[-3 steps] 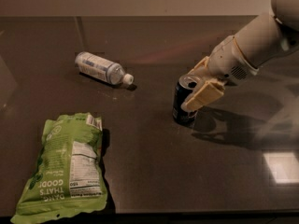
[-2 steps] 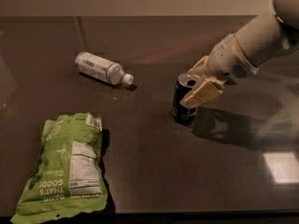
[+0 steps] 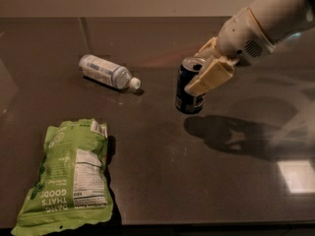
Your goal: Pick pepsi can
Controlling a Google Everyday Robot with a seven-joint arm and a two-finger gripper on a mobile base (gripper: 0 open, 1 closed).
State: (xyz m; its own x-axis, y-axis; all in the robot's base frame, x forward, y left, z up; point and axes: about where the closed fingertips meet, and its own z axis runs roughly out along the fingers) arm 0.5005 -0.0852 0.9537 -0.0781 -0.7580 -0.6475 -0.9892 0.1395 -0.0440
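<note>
Dark tabletop [image 3: 147, 181] | pepsi can [image 3: 187, 101] upright, clamped inside claw [image 3: 196, 75]

Single camera view. It is set high and looks down at a slant across the dark table [image 3: 147, 181]. The table's near edge runs along the frame bottom, and its far edge and a pale wall run along the top. Range is close: the tabletop fills nearly the whole frame.

The pepsi can [image 3: 187, 102] sits right of centre, in the upper half. The gripper [image 3: 197, 72] is at the can with a finger on each side, and the arm enters from the upper right corner. The clear bottle [image 3: 106, 72] lies left of the can. The green bag [image 3: 69, 176] is left of the can and nearer the camera.
</note>
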